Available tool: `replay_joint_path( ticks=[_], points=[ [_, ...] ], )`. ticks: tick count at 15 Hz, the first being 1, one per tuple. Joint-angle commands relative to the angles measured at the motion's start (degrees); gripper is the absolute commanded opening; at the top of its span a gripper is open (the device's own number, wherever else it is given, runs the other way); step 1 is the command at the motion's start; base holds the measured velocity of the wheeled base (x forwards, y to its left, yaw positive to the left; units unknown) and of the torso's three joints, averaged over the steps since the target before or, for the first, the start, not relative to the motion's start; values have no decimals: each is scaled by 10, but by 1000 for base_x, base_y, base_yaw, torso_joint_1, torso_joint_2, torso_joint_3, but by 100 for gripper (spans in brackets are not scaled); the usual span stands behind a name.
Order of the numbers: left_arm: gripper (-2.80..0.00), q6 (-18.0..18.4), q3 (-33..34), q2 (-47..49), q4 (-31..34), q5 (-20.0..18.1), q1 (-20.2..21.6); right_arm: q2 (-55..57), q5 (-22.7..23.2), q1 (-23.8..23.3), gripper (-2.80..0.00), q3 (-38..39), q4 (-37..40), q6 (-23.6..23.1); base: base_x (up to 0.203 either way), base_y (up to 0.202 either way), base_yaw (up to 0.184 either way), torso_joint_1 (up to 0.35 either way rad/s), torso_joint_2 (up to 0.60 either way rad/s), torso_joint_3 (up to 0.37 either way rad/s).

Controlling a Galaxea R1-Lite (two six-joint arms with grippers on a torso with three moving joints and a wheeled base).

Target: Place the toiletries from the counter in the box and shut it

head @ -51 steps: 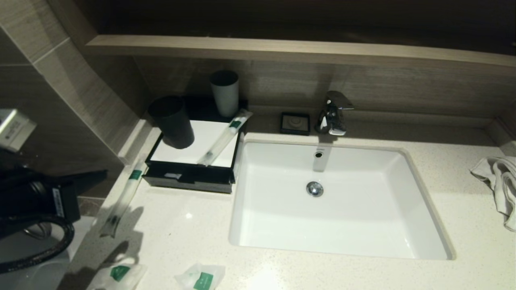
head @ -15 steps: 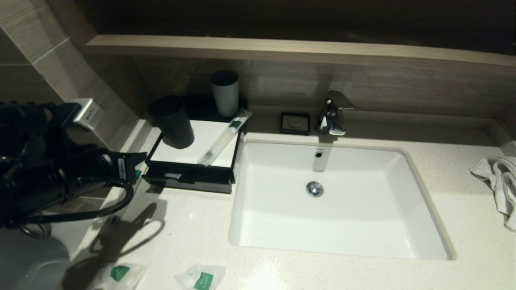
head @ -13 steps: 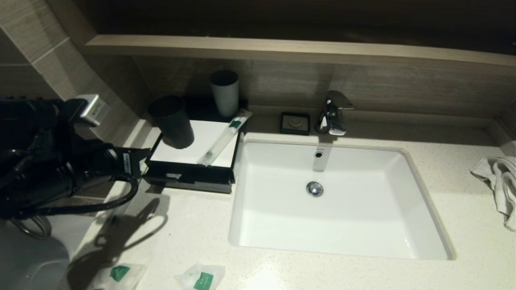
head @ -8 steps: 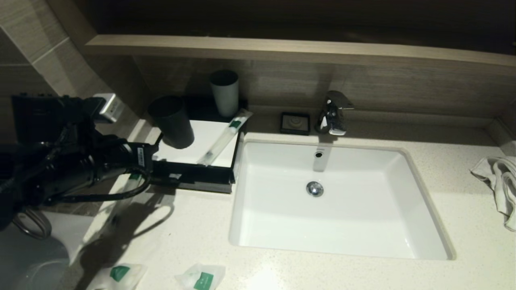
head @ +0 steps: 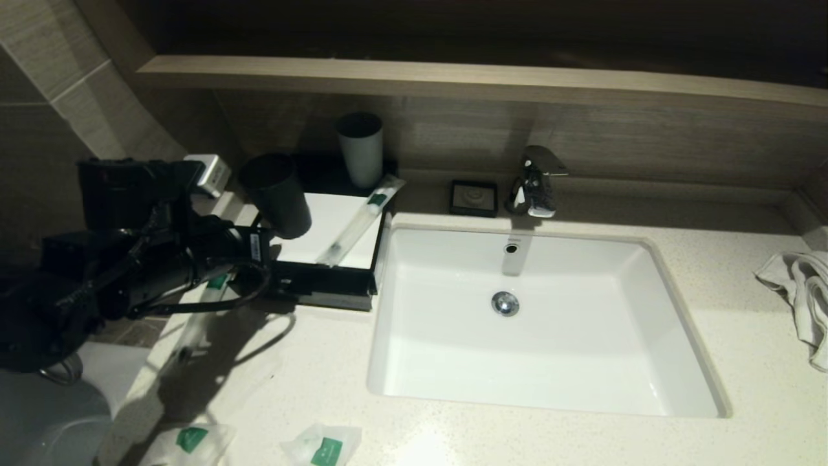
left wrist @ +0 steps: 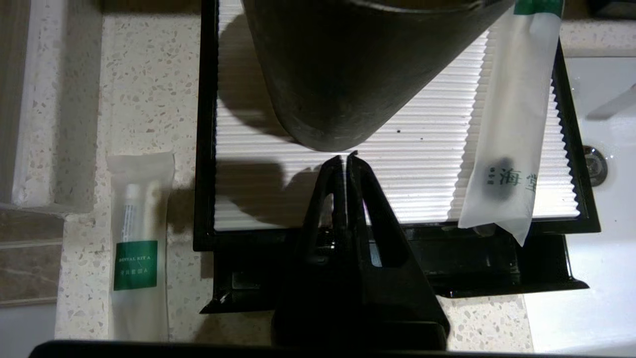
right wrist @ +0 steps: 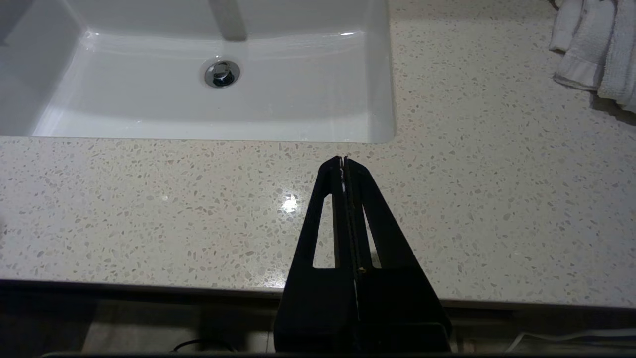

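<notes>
The black box (head: 323, 288) with its white top panel (left wrist: 427, 164) stands left of the sink, its front drawer (left wrist: 497, 278) sticking out a little. One long packet (head: 359, 220) lies slanted on the panel, and shows in the left wrist view as the packet (left wrist: 516, 124). A second long packet (left wrist: 139, 248) lies on the counter (head: 310, 375) left of the box, partly under my left arm (head: 162, 259). Two small pouches (head: 187, 440) (head: 323, 446) sit at the near edge. My left gripper (left wrist: 346, 158) is shut and empty over the panel's front, just short of the black cup (left wrist: 323, 74).
A grey cup (head: 360, 149) stands behind the box. The sink (head: 453, 362), faucet (head: 533, 181) and soap dish (head: 474, 197) lie to the right. A white towel (head: 802, 298) is at the far right. My right gripper (right wrist: 344, 160) hangs shut over the counter's front edge.
My left arm has swung in from the left edge toward the box and now reaches over its front left corner. Nothing else has moved.
</notes>
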Motion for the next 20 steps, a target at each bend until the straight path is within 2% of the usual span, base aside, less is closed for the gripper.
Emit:
replay_joint_path(
  ticks=[1,7,15,20],
  points=[
    [0,0,-1,7,-4,2,-3,0,0,0,-280,0,0,0,0,0,0,0,0,0],
    [0,3,1,-1,-16,36,-23,0,0,0,-280,0,1,0,0,0,0,0,0,0],
    [0,3,-2,24,-45,44,-24,0,0,0,-280,0,0,0,0,0,0,0,0,0],
    [0,5,-9,53,-96,61,-23,0,0,0,-280,0,0,0,0,0,0,0,0,0]
  ],
)
